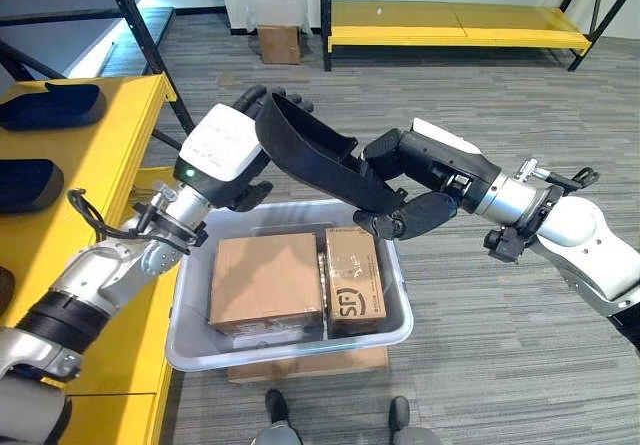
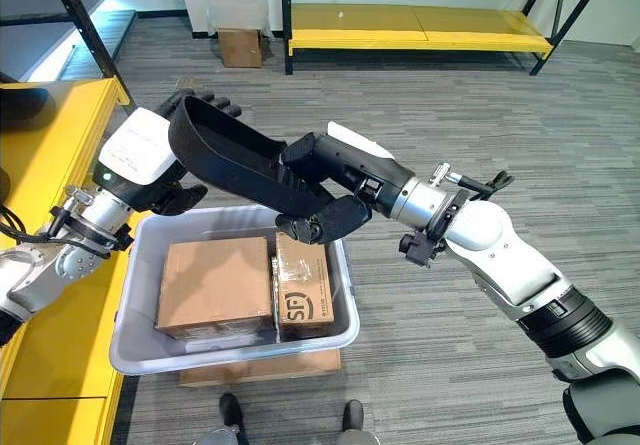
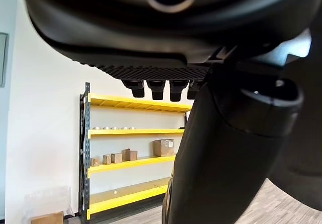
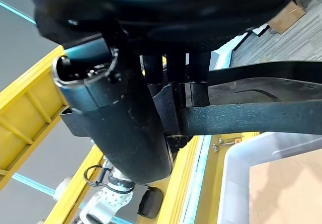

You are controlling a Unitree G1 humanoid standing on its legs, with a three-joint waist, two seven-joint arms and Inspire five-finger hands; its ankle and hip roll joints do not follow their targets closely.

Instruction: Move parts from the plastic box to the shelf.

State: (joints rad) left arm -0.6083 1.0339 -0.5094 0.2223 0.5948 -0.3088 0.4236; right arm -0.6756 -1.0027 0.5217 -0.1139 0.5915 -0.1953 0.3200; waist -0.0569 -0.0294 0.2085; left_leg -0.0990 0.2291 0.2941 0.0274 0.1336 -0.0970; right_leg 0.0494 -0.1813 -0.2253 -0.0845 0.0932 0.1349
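Part in hand: a long black curved part (image 1: 320, 160) hangs in the middle of the frame, above the far rim of the plastic box (image 1: 395, 310), tilted with its higher end toward the upper left.
Right robot hand (image 1: 415, 215): comes in from the right of the frame; its fingers and thumb are curled round the lower end of the part, as the right wrist view confirms.
Left robot hand (image 1: 245, 135): comes in from the lower left; its fingers are open beside the upper end of the part, so only the right hand carries it.
Plastic box: grey, low in the centre of the frame on the floor, with two cardboard cartons (image 1: 265, 280) lying side by side inside it.
Shelf: the yellow shelf (image 1: 100, 155) runs down the left edge of the frame; two similar black parts (image 1: 50, 105) already lie on it.
Step in hand: by my reading, carrying, with the part lifted clear of the box but not yet over the shelf.
Next move: likely a swing toward the left of the frame, the right hand keeping the part level, then lowering it beside the parts already there without knocking them.
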